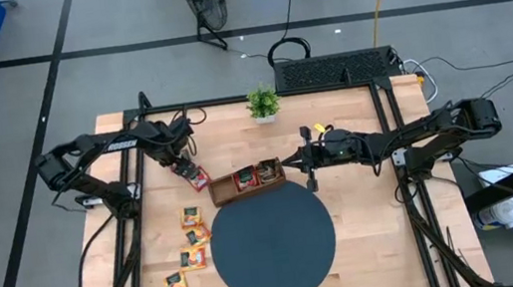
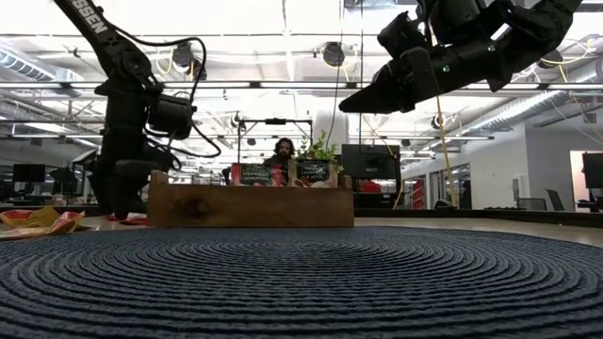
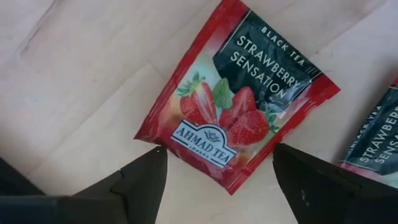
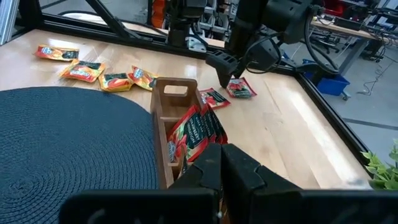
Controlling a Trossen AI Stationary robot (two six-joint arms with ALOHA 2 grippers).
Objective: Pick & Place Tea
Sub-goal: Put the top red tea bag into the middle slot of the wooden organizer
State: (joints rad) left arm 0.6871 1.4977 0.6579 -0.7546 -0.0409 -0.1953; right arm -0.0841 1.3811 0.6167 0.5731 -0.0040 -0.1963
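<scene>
— From above, what's on the wooden table [image 1: 372, 248]?
— A dark round mat [image 1: 274, 247], a wooden tray [image 1: 245, 181], yellow-orange sachets [image 1: 190, 245] left of the mat.
— Low view?
— An office behind.
— Left wrist?
— The left gripper [image 3: 217, 177], spread wide, stands over a red strawberry sachet [image 3: 239, 99], gripping nothing.
— Right wrist?
— The right gripper [image 4: 221, 163], clenched and empty, hangs above the tray.

My overhead view looking straight down on the table [image 1: 370, 238], my low view level across the mat [image 2: 301, 282], my wrist views close, all but the left wrist view sharing the tray [image 1: 246, 181].
</scene>
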